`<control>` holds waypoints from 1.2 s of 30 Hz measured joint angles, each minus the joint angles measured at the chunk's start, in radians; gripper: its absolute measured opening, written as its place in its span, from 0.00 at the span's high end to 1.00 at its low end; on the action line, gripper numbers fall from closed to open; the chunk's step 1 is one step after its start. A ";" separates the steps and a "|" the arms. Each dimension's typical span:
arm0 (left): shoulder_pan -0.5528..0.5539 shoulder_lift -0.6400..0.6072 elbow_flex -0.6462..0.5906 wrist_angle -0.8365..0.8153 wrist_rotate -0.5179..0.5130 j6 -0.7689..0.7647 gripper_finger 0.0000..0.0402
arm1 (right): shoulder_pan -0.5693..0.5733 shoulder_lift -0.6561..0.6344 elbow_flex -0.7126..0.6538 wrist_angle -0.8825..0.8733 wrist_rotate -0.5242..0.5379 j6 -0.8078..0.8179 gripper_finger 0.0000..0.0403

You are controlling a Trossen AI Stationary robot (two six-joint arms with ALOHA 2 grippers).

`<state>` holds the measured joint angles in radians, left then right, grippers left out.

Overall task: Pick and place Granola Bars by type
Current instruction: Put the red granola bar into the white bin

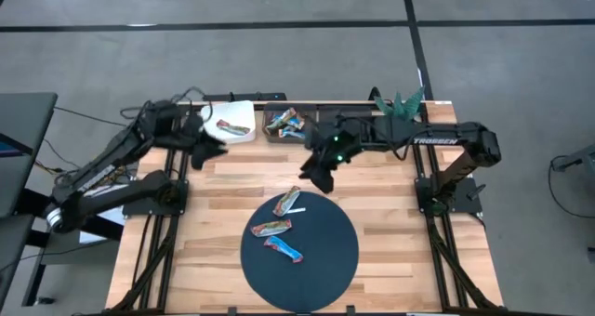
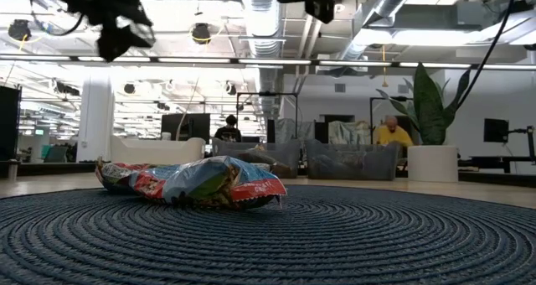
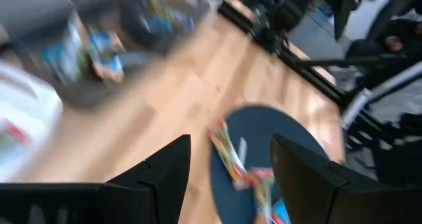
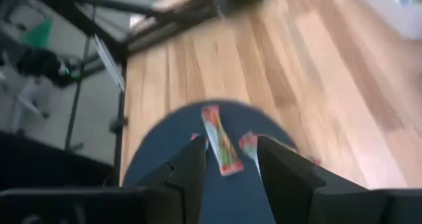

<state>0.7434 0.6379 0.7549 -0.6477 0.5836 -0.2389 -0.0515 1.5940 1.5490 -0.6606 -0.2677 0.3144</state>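
Observation:
Three granola bars lie flat on the round dark mat [image 1: 321, 260]: a red-and-green one [image 1: 285, 203], another red-green one [image 1: 271, 228] and a blue-orange one [image 1: 284, 250]. In the low view they show as a heap of bars [image 2: 193, 183]. More bars fill a dark tray [image 1: 284, 123], and one lies in a white container [image 1: 232, 121]. My left gripper [image 1: 210, 150] hangs open above the wood near the white container, holding nothing [image 3: 231, 174]. My right gripper [image 1: 316, 173] is mostly shut and hovers just beyond the mat's far edge, above the bars [image 4: 231, 163].
A thin white strip [image 1: 296, 209] lies on the mat beside the farthest bar. A green plant-like object [image 1: 400, 102] stands at the table's far right corner. Bare wood [image 1: 242, 181] lies between the containers and the mat. People sit in the room behind [image 2: 389, 132].

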 joint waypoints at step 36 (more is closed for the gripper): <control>-0.491 -0.172 -0.187 -0.165 -0.200 -0.036 0.70 | 0.283 0.289 -0.156 0.296 -0.047 0.367 0.70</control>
<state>0.2523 0.4664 0.5674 -0.8124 0.3833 -0.2751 0.2313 1.8832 1.3926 -0.3643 -0.3151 0.6814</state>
